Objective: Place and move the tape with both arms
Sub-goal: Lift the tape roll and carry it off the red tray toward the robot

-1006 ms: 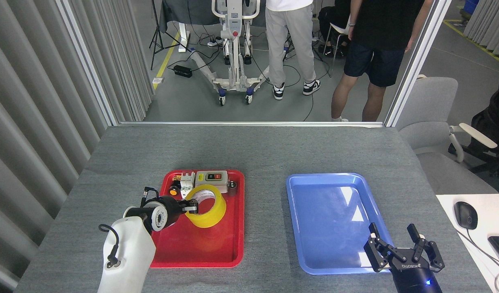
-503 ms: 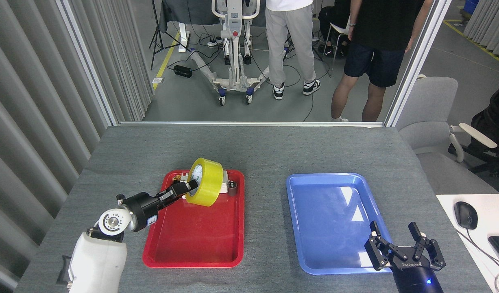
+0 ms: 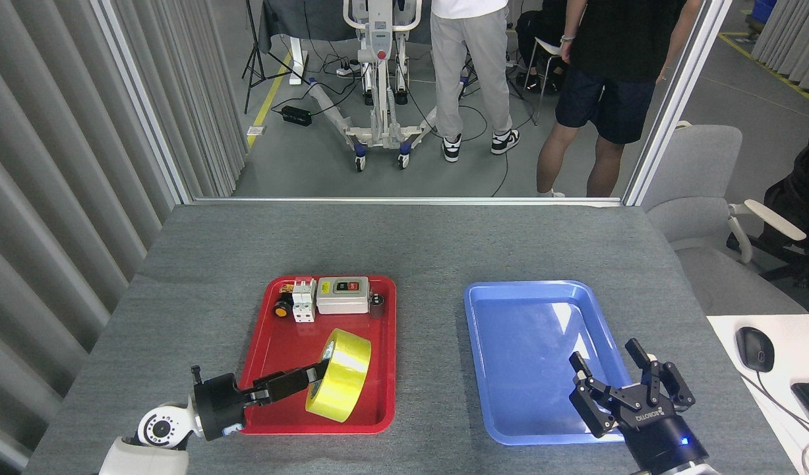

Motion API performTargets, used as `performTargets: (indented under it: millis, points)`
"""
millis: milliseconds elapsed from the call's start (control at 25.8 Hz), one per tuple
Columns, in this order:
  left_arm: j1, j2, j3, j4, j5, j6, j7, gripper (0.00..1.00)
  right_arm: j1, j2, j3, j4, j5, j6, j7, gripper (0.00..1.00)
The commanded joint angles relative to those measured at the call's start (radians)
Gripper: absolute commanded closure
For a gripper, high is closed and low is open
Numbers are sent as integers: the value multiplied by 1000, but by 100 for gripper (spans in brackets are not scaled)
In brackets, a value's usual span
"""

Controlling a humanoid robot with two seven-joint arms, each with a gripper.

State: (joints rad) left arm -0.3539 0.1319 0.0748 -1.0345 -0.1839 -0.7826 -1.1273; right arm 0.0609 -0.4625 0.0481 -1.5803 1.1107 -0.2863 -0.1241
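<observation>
With my left gripper clamped through the core of the yellow tape roll, I'm holding it on edge, lifted over the near right part of the red tray, clear of the switch box and small parts at the far end. My right gripper is on the move with fingers spread wide over the near edge of the blue tray, ready, I'd judge, to take the roll in a handover.
</observation>
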Motion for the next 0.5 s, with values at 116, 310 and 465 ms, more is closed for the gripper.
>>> performTargets:
  millis: [116,310,465]
  points:
    - [90,2,-76,-116,216,-3,-103,100,7,-107,159,8,-203,-338,1,0]
    - [173,-14,-96,-315,282,160,-128,100,-1,-200,351,11,-486,-499,15,0]
    - [202,-64,-110,-375,274,256,-124,100,5,-188,391,8,-562,-499,80,0]
